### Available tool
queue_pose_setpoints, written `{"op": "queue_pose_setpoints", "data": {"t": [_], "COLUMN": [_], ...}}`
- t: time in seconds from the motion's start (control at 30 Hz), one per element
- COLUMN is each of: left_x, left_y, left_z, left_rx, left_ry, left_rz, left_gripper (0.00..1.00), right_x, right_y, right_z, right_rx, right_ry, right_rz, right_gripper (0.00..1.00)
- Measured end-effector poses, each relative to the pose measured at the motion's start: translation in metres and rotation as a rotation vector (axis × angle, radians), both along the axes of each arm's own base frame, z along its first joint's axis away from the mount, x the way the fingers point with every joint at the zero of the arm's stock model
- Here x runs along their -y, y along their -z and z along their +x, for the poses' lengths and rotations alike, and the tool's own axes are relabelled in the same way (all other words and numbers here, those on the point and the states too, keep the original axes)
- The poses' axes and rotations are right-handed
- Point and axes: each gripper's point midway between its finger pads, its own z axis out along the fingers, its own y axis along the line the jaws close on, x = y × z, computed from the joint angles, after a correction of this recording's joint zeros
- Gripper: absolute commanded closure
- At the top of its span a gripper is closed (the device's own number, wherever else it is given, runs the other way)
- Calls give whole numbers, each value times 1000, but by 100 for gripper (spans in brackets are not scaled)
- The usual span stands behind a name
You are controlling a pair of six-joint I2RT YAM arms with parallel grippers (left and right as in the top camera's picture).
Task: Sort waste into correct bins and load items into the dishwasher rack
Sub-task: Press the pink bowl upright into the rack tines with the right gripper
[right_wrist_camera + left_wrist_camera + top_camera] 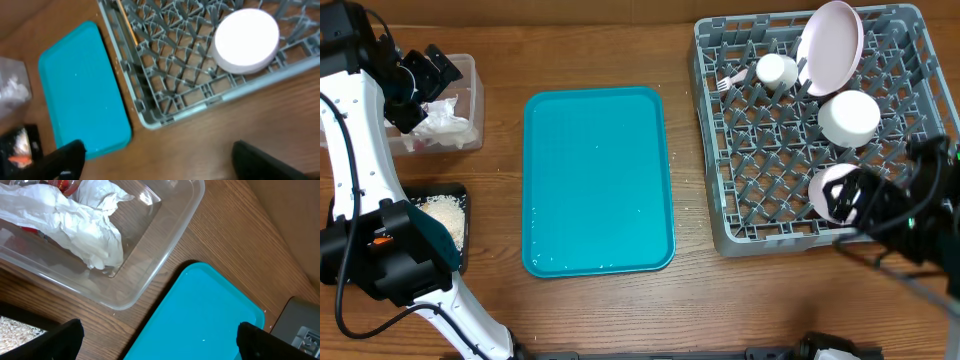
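Beyond right jaws, bowl (246,34) in rack (165,65)

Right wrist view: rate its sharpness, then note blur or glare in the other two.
Right wrist: soft all over, the pegs of the dishwasher rack and the white bowl smeared. Left wrist: crisp grain on the table, bright glints on the clear tub rim. Overhead: even light, only the right gripper blurred.

Grey rack (200,102) holds white bowl (246,34); teal tray (80,90) just beside; hand (157,160) open.
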Motion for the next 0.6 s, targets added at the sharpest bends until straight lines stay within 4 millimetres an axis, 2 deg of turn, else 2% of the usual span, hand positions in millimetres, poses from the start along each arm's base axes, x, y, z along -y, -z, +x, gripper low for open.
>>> {"op": "queue_pose_setpoints", "data": {"t": [0.13,0.23,0.5,0.6], "left_x": [0,0,0,0], "left_y": [0,0,0,0], "left_z": [0,0,0,0], "left_rx": [0,0,0,0], "left_ry": [0,0,0,0], "left_rz": [0,0,0,0], "left_gripper": [0,0,0,0], "right_x": [-6,-9,-8,-7], "right_y": [-6,-11,-9,-13], "right_z": [-25,-34,-34,-28], "right_rx": [17,47,32,62], "right_ry": [14,29,41,32], "right_rz": [7,13,15,5], "right_gripper": [0,0,0,0]}}
